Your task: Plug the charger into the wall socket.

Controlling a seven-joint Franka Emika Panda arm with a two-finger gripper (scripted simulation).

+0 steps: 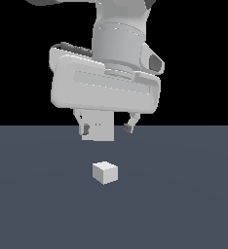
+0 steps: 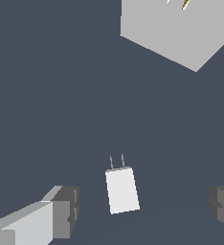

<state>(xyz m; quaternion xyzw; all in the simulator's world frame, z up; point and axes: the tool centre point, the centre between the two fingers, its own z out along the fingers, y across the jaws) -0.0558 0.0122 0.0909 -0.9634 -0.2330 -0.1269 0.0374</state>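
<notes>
The arm hangs above the desk (image 1: 184, 214) with its jaws (image 1: 106, 128) spread and holding nothing. Behind them the wall socket (image 1: 103, 132) stands upright. The charger (image 1: 105, 172) lies at six o'clock from the socket, untouched, prongs pointing at it. This looks like the approach step; the next move calls for descending and pinching the charger.

Bare surface (image 1: 184, 204) lies all around the charger (image 1: 105, 172), so the wide-spread claw (image 1: 106, 128) above it meets nothing on either side. Only the wall socket (image 1: 102, 130) stands upright behind, apart from the charger.
</notes>
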